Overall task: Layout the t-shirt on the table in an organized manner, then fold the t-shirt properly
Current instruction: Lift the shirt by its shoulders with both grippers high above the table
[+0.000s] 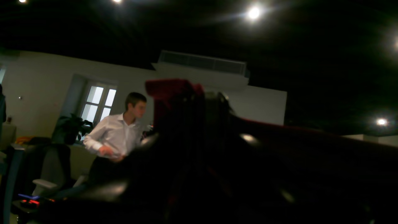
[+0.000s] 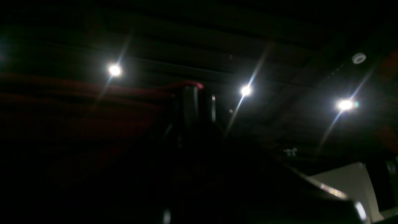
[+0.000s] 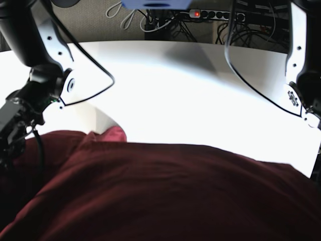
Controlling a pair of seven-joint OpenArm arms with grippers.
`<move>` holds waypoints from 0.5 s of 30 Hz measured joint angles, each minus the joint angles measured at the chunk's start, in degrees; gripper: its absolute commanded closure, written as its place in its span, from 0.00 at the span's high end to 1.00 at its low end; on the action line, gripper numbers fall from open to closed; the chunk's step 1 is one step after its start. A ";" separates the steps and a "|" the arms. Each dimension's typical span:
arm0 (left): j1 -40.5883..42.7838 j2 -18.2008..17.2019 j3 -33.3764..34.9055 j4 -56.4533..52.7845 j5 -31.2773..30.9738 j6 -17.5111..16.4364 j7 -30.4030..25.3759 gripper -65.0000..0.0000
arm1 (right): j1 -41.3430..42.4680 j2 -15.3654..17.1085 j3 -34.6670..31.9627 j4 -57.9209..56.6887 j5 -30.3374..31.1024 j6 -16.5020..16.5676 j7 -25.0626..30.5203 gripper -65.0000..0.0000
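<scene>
Left gripper (image 1: 199, 99) pointing up with jaws closed on maroon t-shirt (image 1: 169, 88), cloth stretching right, man (image 1: 116, 133) in white shirt behind, ceiling lights (image 1: 254, 13)

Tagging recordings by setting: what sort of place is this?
Probably an office or lab workspace: a man in a white shirt near a window, recessed ceiling lights, and a white table backed by tangled cables.

Plain maroon t-shirt (image 3: 165, 196), white table (image 3: 190, 95).
</scene>
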 measured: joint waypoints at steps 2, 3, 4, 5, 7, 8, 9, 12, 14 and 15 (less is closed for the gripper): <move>0.00 0.00 0.00 -0.02 0.00 0.00 -0.02 0.00 | 1.77 0.00 0.00 0.07 0.00 -0.11 0.09 0.00; 0.00 0.02 -0.02 -0.02 0.00 0.00 -0.02 0.00 | 2.62 0.00 0.00 0.11 0.00 -0.11 0.26 0.00; 0.00 0.04 -0.04 -0.02 0.00 0.00 -0.02 0.00 | 3.76 0.00 0.00 0.11 0.02 -0.13 0.26 0.00; 0.00 0.07 -0.07 -0.02 -0.02 0.00 -0.04 0.00 | 4.76 0.00 0.00 0.11 0.00 -0.04 0.26 0.00; 0.00 0.15 -0.07 -0.02 -0.07 0.00 -0.24 0.00 | 7.52 0.02 -0.07 0.11 0.02 -0.09 0.24 0.00; 0.00 0.15 -0.07 -0.02 -0.20 -0.02 -0.24 0.00 | 8.63 0.02 -0.37 0.17 0.00 -0.11 0.26 0.00; -0.02 0.13 -0.07 0.00 -0.20 -0.02 -0.24 0.00 | 10.27 0.09 -1.09 0.17 0.00 -0.17 0.13 0.00; -0.04 0.11 -0.28 0.00 -0.13 0.00 -0.24 0.00 | 13.86 0.09 -3.34 0.17 -0.02 -0.17 0.09 0.00; -0.07 -0.02 -0.35 0.00 0.11 0.02 -0.24 0.00 | 14.82 0.15 -4.72 0.22 0.02 -0.17 0.07 0.00; -0.07 -0.35 -0.87 0.00 -0.02 -0.02 -0.20 0.00 | 15.15 0.15 -5.44 0.20 0.02 -0.17 0.07 0.00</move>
